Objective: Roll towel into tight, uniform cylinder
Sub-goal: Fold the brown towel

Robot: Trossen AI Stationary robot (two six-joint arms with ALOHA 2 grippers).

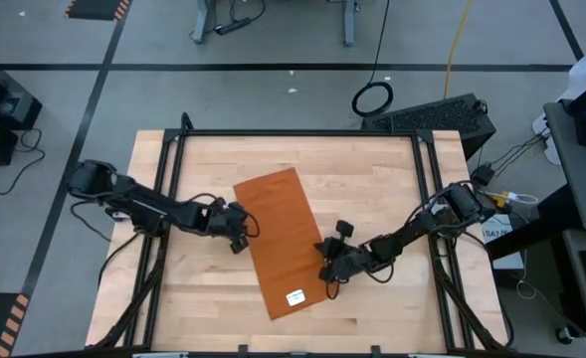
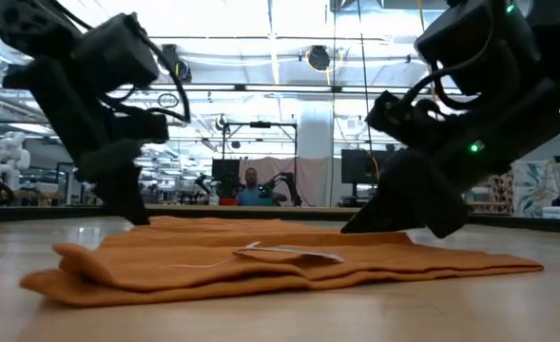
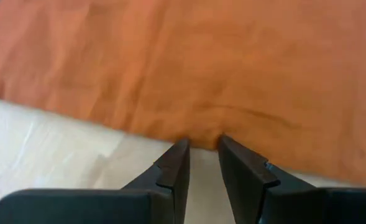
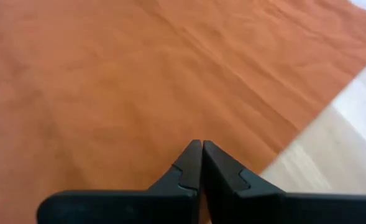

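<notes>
The towel [image 1: 278,242] is laid flat mid-table as a long folded strip, run diagonally from the far centre toward the near edge. A white tag [image 1: 295,296] is seen on top near its near end. In the low view the towel [image 2: 280,261] is seen in stacked layers, with the tag [image 2: 289,253] lying on the upper layer. No rolled part is seen.

The left gripper [image 1: 241,235] is set low at the towel's left long edge, about midway along. In its wrist view the jaws are parted by a narrow gap, with the tips at the towel [image 3: 220,74] edge, where the cloth is slightly puckered beyond them. No fabric is pinched.

The right gripper [image 1: 328,270] is placed at the right long edge, nearer the tagged end. In its wrist view the jaws are pressed together tip to tip over the towel [image 4: 108,81]. No cloth is seen held between them. Bare table [image 4: 338,143] is seen beside the cloth edge.
</notes>
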